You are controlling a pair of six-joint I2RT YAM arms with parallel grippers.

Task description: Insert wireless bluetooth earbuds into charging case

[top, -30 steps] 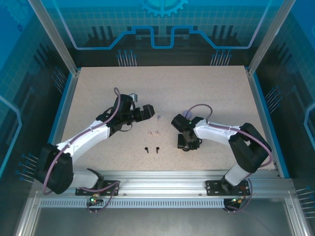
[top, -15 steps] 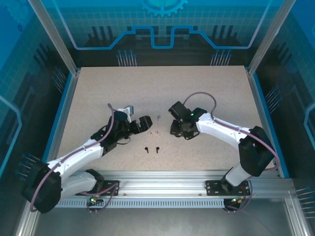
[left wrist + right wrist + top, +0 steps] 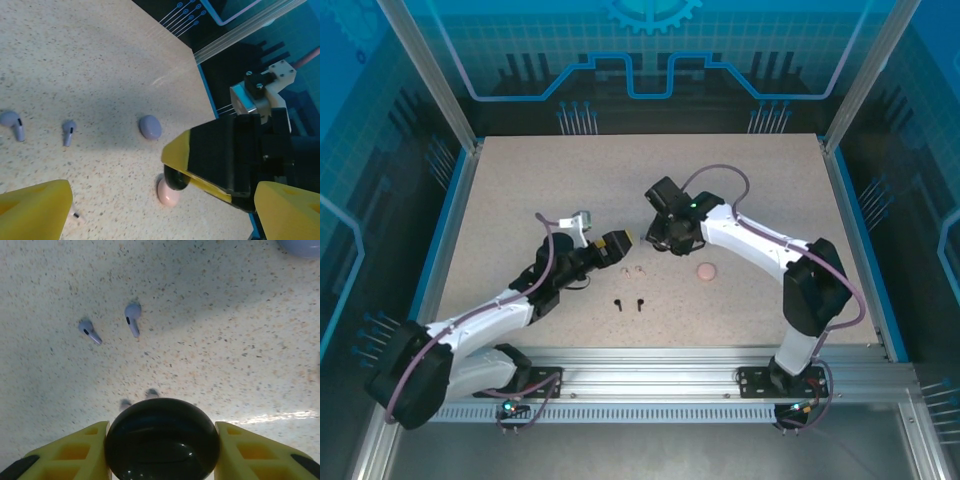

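Holding the black case (image 3: 162, 440) in my right fingers (image 3: 65, 455), clamped across its width, one finger on each side, over the bench (image 3: 740, 180) near the middle. Left fingers (image 3: 35, 210) are spread wide with nothing between them, close to the right ones.

Earbuds are all loose on the bench. The lavender pair (image 3: 132, 317) lies flat ahead of the black case, near each other but not touching. The pink pair (image 3: 625, 268) is near my left fingers, and the black pair (image 3: 618, 304) is closer to the arm bases. The lavender case (image 3: 150, 126) and pink case (image 3: 706, 271) sit on the bench, lids down as far as I can tell.

Handling guess: the buds are tiny, near weightless, hard glossy plastic. They'll likely skate or flip if one finger touches first. Best hold is probably across the short stem, closing evenly from both sides, since the round head would squirt out. Light squeeze only.

The black case is a smooth dome, slippery too, so gripping across its widest part looks right. It appears shut, so I reckon it needs opening before anything goes in.
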